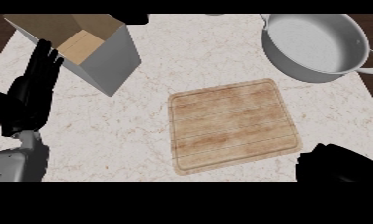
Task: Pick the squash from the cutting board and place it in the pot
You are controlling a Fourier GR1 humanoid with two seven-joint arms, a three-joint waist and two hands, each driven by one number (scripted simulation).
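Nearest, at the lower right corner, the right robot hand (334, 163) shows as a dark mass just off the light wooden grooved cutting board (232, 124); whether it is clamped on anything cannot be told. No squash shows on the board. A grey metal pot (287, 62) stands beyond on the pale marbled bench (175, 55). The left robot hand (33, 92) rests at the left edge, fingers straight, out of the way.

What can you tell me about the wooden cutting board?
The cutting board is a light brown wooden slab, nearly square, with rounded corners, a groove near its edge and faint stripes across it. It lies flat on the counter, turned slightly, below the pot. Nothing lies on it. The right hand shows just off its lower right corner.
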